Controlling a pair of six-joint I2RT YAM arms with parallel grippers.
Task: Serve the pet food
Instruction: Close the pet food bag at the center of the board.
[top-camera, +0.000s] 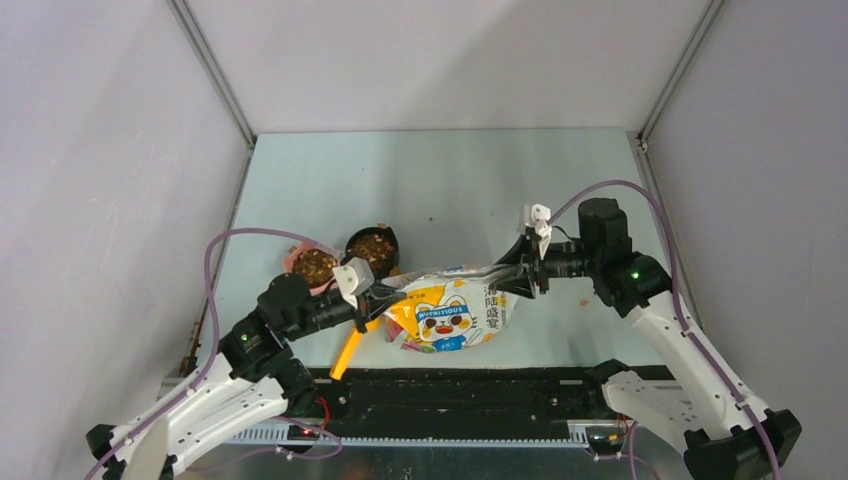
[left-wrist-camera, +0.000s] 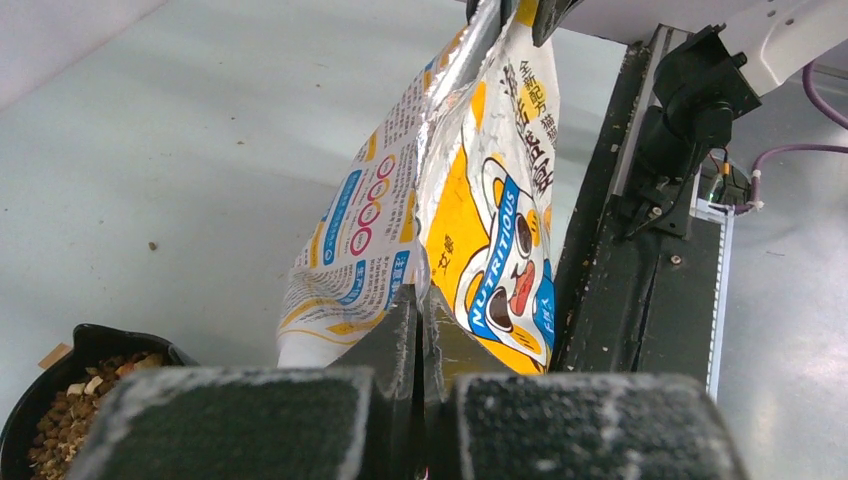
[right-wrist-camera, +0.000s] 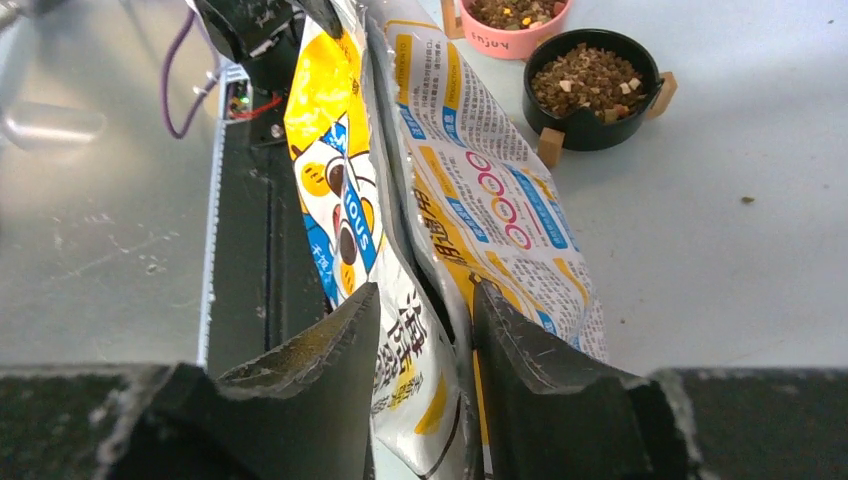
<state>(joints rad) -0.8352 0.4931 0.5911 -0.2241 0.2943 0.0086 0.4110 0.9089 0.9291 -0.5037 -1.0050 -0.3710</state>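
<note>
The pet food is brown kibble filling a black bowl and a pink bowl left of centre. The white-yellow cat-printed bag hangs between both grippers. My left gripper is shut on the bag's left end; in the left wrist view its jaws pinch the bag's edge. My right gripper is partly open around the right end; in the right wrist view its fingers stand apart on both sides of the bag. Kibble shows in the black bowl.
A yellow scoop lies on the table below the left gripper, near the black rail at the front edge. The pink bowl stands beside the black bowl. A few stray pellets lie on the table.
</note>
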